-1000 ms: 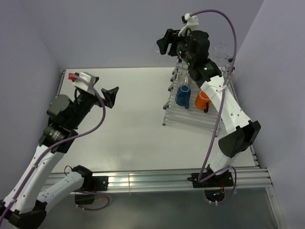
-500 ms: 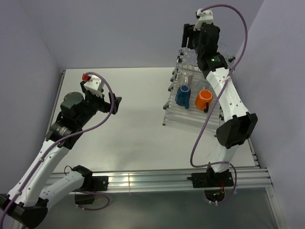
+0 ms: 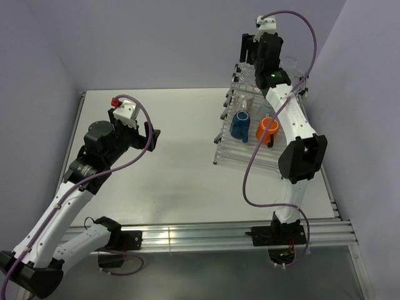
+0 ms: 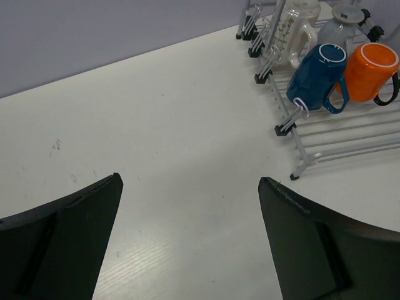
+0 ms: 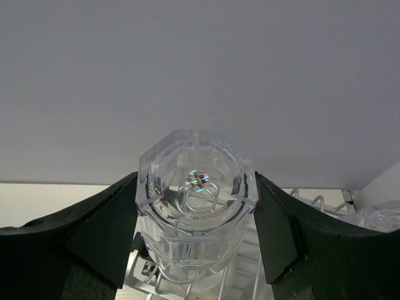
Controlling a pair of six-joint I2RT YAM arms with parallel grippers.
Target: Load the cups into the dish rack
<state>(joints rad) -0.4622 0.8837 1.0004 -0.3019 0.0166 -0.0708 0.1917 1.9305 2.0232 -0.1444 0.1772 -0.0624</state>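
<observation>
The dish rack [image 3: 240, 156] stands at the right of the table. A blue mug [image 3: 239, 125] and an orange mug [image 3: 267, 129] lie in it side by side. My right gripper [image 3: 249, 49] hangs high over the rack's far end, shut on a clear glass tumbler [image 5: 197, 206] held base up between both fingers. My left gripper [image 3: 152, 133] is open and holds nothing, above bare table left of the rack. The left wrist view shows the blue mug [image 4: 317, 75], the orange mug [image 4: 370, 70], a pale mug [image 4: 295, 36] and the dish rack [image 4: 340, 134].
Another clear glass [image 5: 382, 215] sits in the rack at the right edge of the right wrist view. Rack prongs [image 5: 322, 203] rise under the held tumbler. Walls close the table at the back and both sides.
My right gripper has swung right and down with the tumbler to the rack's far end, and is still moving. The left gripper has shifted a little to the right.
</observation>
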